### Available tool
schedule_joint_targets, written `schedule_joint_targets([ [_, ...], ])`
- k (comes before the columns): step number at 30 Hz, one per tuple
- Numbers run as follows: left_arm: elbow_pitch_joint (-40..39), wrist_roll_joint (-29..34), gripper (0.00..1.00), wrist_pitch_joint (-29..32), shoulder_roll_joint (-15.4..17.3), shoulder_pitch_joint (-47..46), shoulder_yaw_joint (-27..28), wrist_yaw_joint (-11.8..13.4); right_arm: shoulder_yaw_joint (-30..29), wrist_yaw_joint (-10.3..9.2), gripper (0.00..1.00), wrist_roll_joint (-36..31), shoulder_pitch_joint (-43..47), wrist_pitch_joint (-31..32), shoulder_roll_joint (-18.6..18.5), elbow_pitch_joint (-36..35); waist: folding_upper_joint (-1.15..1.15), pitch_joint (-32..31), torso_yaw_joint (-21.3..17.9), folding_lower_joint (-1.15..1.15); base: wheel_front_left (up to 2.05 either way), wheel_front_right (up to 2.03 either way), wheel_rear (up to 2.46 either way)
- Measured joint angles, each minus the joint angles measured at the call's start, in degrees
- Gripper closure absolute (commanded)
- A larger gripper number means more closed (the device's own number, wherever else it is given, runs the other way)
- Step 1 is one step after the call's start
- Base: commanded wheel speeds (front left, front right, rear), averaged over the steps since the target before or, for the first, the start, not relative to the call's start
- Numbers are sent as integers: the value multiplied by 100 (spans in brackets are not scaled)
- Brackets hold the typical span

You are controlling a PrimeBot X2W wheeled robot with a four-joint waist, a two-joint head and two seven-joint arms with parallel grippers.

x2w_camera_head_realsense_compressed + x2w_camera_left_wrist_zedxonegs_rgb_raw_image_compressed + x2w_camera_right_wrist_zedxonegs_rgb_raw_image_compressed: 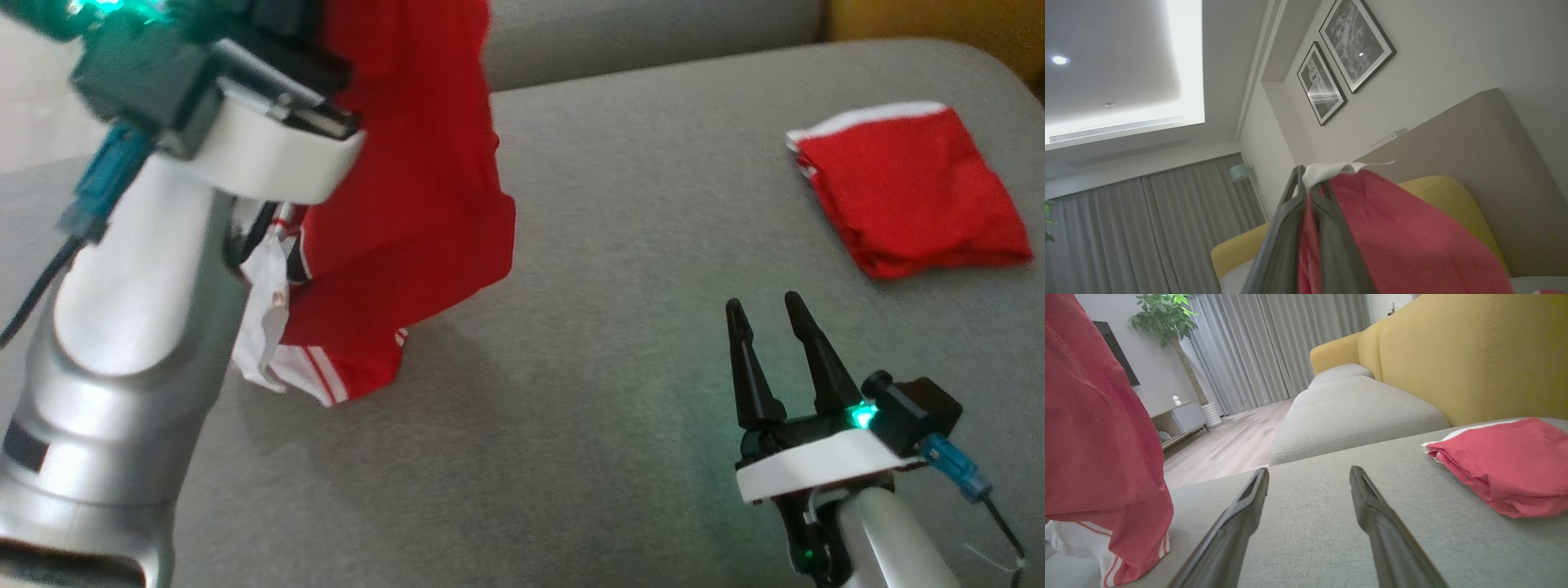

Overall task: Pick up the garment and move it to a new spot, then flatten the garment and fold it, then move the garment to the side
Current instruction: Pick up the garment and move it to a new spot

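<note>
A red garment (408, 188) with white trim and stripes hangs from my raised left arm (139, 294) at the upper left of the head view. Its lower end rests bunched on the grey cushion (612, 286). In the left wrist view my left gripper (1306, 176) is shut on the garment's (1396, 241) white-edged top, and the cloth drapes down to the right of the fingers. My right gripper (767, 314) stands open low over the cushion at the lower right, holding nothing. In the right wrist view this gripper (1308, 473) points across the cushion, and the hanging garment (1098, 457) is at the left.
A second red garment (906, 196), folded with a white edge, lies at the cushion's far right (1506, 465). Behind it rises a yellow sofa back (1453, 355). Another grey cushion (1347, 412) lies beyond a gap, with wooden floor (1224, 445) to its left.
</note>
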Motion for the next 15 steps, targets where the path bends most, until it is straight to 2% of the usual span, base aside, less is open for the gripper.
schedule_joint_targets([
  [5,56,0,100,146,-2,-429,-479,-5,148,0,0,124,-134,1,-1,-82,0,229,-395,0,0,0,0],
  [8,353,-1,100,194,21,-751,-772,-41,302,0,0,244,-306,0,-2,-207,0,413,-670,0,0,0,0],
  [15,1870,-208,100,275,446,-1623,-1907,-48,858,0,0,541,-594,0,-3,-590,0,903,-1420,1,0,0,0],
])
